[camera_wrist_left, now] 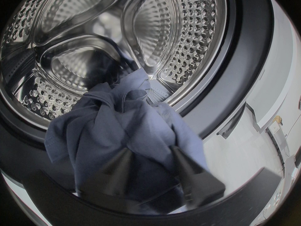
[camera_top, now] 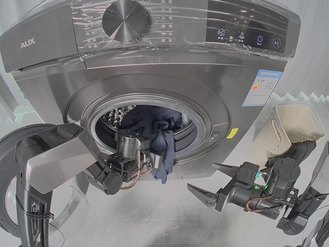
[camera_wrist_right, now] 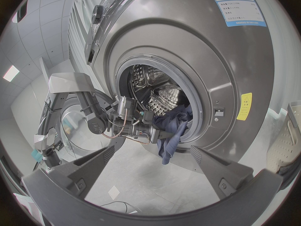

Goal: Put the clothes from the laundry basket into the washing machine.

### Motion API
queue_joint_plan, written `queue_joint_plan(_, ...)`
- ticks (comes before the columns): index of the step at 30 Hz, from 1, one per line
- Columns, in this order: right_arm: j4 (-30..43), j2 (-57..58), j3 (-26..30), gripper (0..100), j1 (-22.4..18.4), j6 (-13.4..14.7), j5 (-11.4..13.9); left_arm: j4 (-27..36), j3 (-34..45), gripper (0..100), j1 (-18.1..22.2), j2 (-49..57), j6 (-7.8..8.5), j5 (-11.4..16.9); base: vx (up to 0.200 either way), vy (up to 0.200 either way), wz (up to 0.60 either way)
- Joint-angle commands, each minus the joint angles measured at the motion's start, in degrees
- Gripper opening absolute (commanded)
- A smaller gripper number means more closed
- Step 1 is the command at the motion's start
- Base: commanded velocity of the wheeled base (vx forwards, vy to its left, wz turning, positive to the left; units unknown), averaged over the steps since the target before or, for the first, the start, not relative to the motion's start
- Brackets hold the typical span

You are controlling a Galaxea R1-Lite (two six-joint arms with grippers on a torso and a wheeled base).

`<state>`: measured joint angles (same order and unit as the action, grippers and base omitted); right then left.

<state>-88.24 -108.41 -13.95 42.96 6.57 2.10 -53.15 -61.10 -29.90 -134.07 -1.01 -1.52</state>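
Grey floor, open washer. My left gripper is closing on the cloth at the drum's lip, ready to feed it in. My right gripper gapes empty near the basket.

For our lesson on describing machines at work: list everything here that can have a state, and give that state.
Washer door, swung wide open.
Drum, holding part of the blue garment.
Blue garment, partly in the drum, one end hanging out over the rim.
Left gripper, closing on the blue garment.
Right gripper, open and empty.
Basket, tilted beside the washer.
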Motion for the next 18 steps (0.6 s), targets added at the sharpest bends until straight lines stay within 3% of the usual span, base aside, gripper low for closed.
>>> queue_joint_plan(1,0.0,0.0,0.0,100,0.0,0.0,0.0,0.0,-0.9,0,0.0,-1.8,-0.13,0.0,0.000,0.000,0.00)
queue_joint_plan(6,0.0,0.2,0.0,100,0.0,0.0,0.0,-1.5,-8.2,0,0.4,-1.8,-1.45,-0.9,0.000,0.000,0.00)
queue_joint_plan(10,0.0,0.2,-0.1,100,0.0,-0.1,0.0,-5.2,-15.9,0,1.1,-3.1,-4.44,-2.5,0.000,0.000,0.00)
queue_joint_plan(18,0.0,0.0,-0.1,100,0.0,0.0,0.0,-9.9,-25.8,0,2.8,-8.8,-4.88,-6.1,0.000,0.000,0.00)
